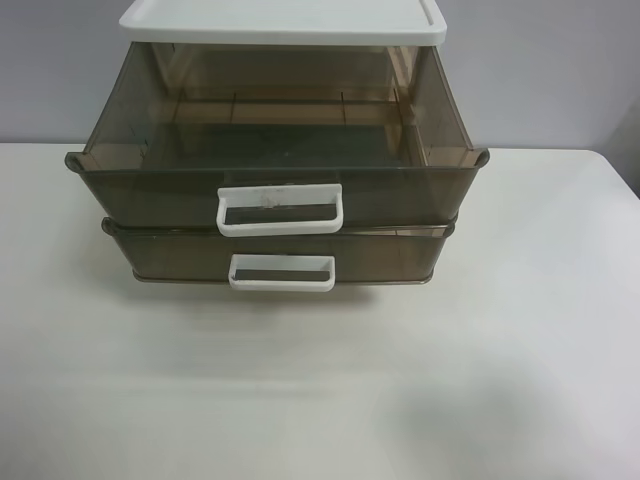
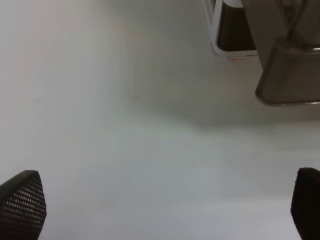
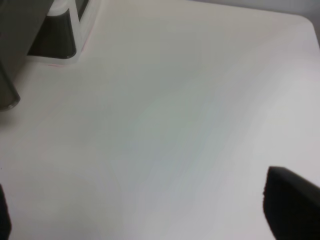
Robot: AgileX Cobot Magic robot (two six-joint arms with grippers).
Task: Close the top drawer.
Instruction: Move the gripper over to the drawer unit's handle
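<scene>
The top drawer (image 1: 140, 195) stands pulled far out of the cabinet, under the white lid (image 1: 280, 25). Its front wall sticks out over the lower drawer (image 1: 400, 258), which sits further back. The white handle (image 1: 270, 192) of the top drawer shows faint dark marks on the upper bar. The lower handle (image 1: 282, 284) looks clean. The cabinet stands on the pale counter (image 1: 320, 400).

In the high view, no arm is visible.

The left hand (image 2: 165, 207) hangs over the bare counter with its two dark fingertips (image 2: 22, 205) wide apart, so it is open and holds nothing. Ahead of this hand and off to one side, well apart from it, there is a brown drawer corner (image 2: 287, 75) and a piece of the cabinet's white frame (image 2: 215, 30). It is not possible to tell which drawer the corner belongs to.

The right hand (image 3: 147, 210) is also spread open and empty; one fingertip (image 3: 292, 205) is clear and the other is only a sliver at the edge. Ahead of it, also apart, a blurred brown corner (image 3: 7, 75) and a piece of the cabinet's white frame are seen. Neither hand touches the cabinet.
</scene>
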